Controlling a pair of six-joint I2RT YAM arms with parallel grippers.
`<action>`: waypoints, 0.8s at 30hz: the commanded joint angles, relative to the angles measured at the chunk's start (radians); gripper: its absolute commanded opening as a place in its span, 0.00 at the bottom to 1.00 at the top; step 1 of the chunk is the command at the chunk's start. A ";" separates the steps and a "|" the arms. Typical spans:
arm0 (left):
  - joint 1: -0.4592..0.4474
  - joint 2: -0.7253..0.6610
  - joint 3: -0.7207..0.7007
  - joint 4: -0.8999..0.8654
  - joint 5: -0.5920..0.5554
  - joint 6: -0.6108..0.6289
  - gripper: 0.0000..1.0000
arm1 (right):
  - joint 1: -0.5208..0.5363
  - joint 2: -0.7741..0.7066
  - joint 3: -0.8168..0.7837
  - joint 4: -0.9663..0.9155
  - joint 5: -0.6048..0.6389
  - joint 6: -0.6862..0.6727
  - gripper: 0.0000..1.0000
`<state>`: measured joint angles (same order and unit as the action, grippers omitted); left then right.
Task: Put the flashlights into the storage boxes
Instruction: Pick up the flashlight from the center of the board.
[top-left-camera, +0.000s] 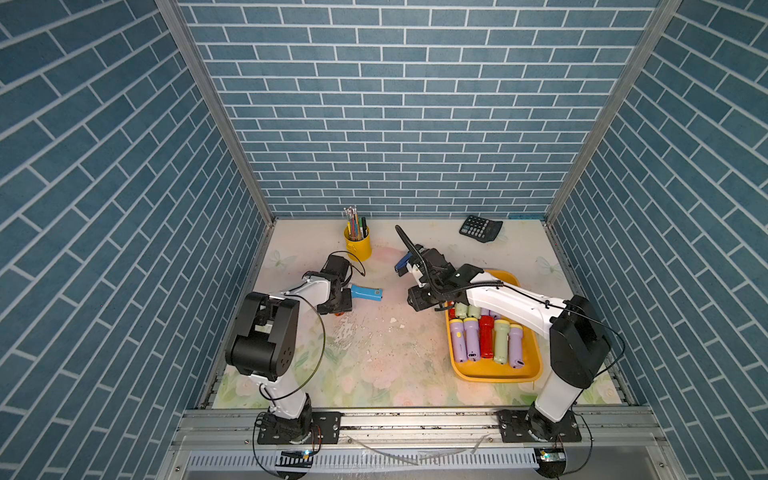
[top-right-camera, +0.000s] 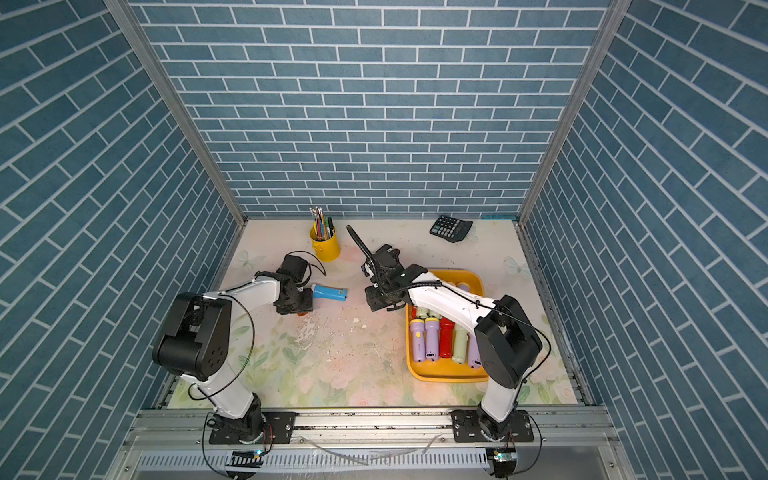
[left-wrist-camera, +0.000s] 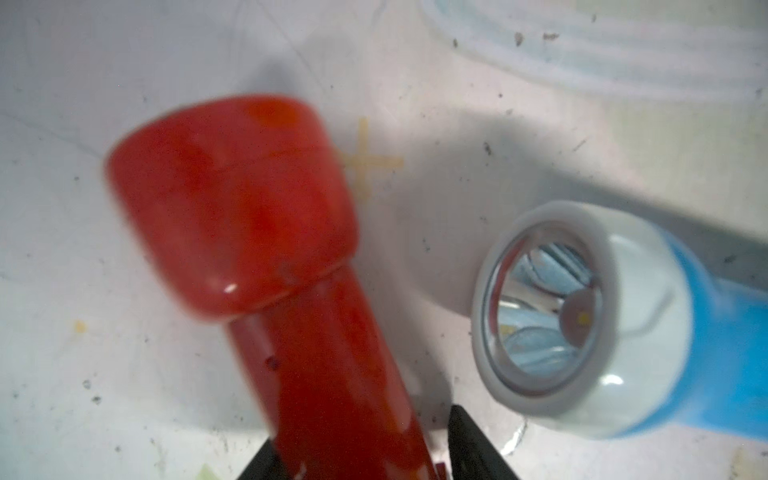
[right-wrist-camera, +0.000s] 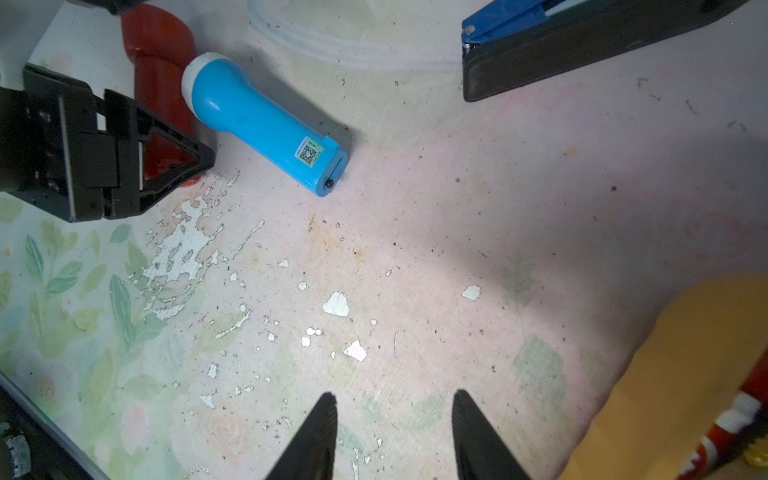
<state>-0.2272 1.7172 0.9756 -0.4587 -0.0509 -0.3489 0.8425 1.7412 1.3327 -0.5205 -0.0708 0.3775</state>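
My left gripper (left-wrist-camera: 361, 430) straddles the red flashlight (left-wrist-camera: 249, 208); whether it grips, I cannot tell. I should clamp firmly, avoiding the blue flashlight (right-wrist-camera: 257, 120) beside it.

Both top views look steeply down on the whole bench (top-left-camera: 374, 365); the wrist views sit close, sharing the blue flashlight (right-wrist-camera: 257, 120).
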 joint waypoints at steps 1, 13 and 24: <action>0.006 -0.011 -0.013 -0.013 -0.016 0.006 0.49 | 0.004 0.002 -0.020 -0.023 0.000 -0.008 0.47; 0.011 -0.131 -0.108 0.022 0.003 -0.009 0.33 | 0.004 -0.022 -0.032 0.000 -0.006 -0.004 0.47; 0.011 -0.351 -0.224 0.120 0.158 -0.033 0.26 | 0.004 -0.118 -0.114 0.123 -0.012 0.014 0.46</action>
<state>-0.2211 1.4502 0.7727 -0.3988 0.0326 -0.3698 0.8425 1.6901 1.2514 -0.4648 -0.0757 0.3786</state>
